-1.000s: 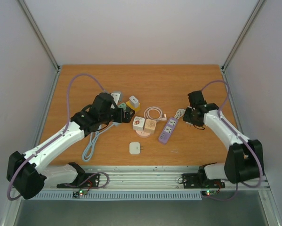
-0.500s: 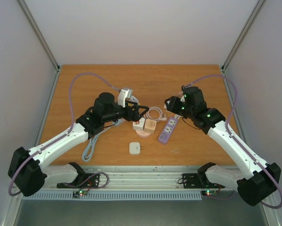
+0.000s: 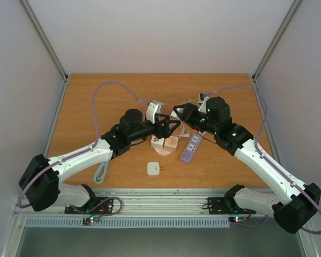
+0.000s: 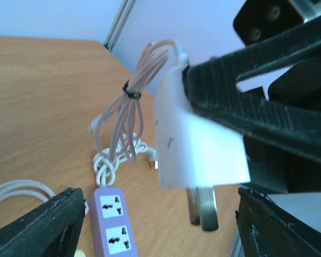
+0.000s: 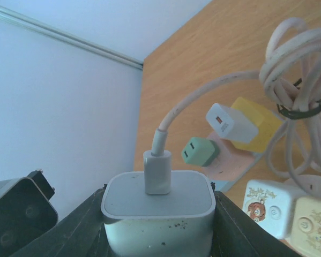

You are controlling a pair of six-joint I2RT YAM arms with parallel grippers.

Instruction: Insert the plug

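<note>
The right gripper [image 5: 157,214] is clamped on the white charger [image 4: 198,150], one finger on each flank, and holds it in the air above the middle of the counter [image 3: 96,96]. In the left wrist view its two flat prongs [image 4: 202,206] point downward. The purple power strip [image 3: 191,148] lies flat on the counter. Its long axis runs from lower left to upper right in the top view, and it sits below and slightly right of the right gripper in that frame. In the left wrist view its sockets lie to the lower left of the prongs, not under them. The left gripper [image 3: 170,127] hovers just beside the charger with its jaws apart and carries nothing. The right arm looks better placed to do the insertion. Judging by the offset, the prongs need to come sideways over a socket before descending.
</note>
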